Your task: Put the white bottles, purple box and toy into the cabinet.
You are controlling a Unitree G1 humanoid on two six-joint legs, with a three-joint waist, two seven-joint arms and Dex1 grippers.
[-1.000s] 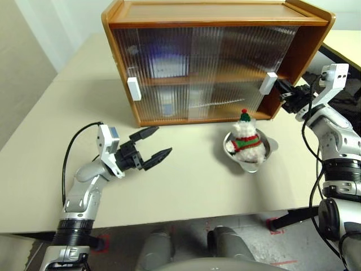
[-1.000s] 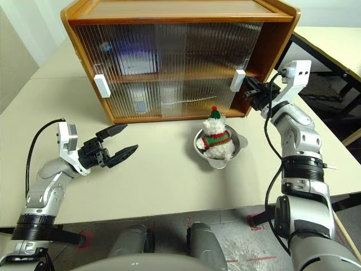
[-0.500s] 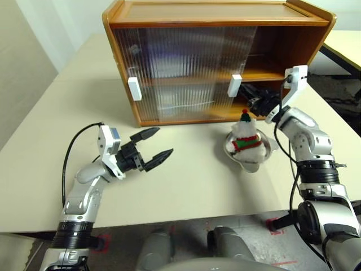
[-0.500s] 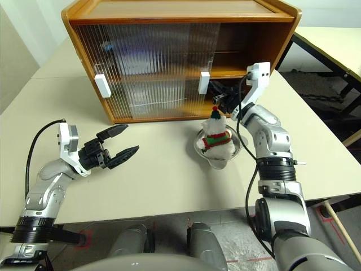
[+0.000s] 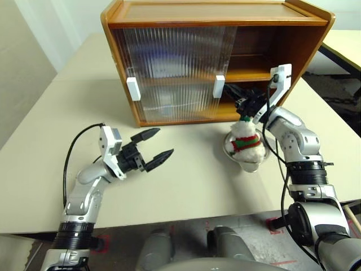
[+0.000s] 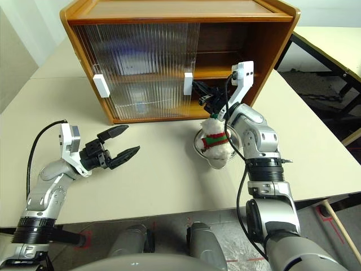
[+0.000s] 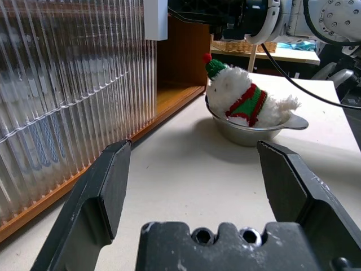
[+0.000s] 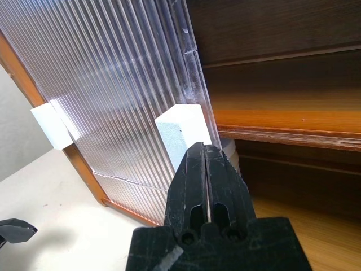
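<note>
The cabinet (image 5: 217,14) stands at the back of the table with its right side uncovered. My right gripper (image 8: 198,151) is shut, and its tip rests against the white handle (image 5: 219,86) of the right sliding door. The toy (image 5: 244,138) sits in a metal bowl (image 7: 254,134) just in front of the uncovered side and below my right wrist. My left gripper (image 5: 162,141) hovers open and empty over the table, left of the bowl. The white bottles and the purple box are only faintly visible. Blurred pale shapes show behind the ribbed doors (image 5: 169,68).
The left door's handle (image 5: 132,88) sits near the cabinet's left edge. Bare tabletop (image 5: 186,186) stretches between my left gripper and the bowl. The table's front edge runs close below both arms. Another table (image 5: 347,42) stands off to the right.
My right gripper has swept left along the cabinet front. The right door has slid left with it, uncovering the cabinet's right side. The left arm stayed still.
</note>
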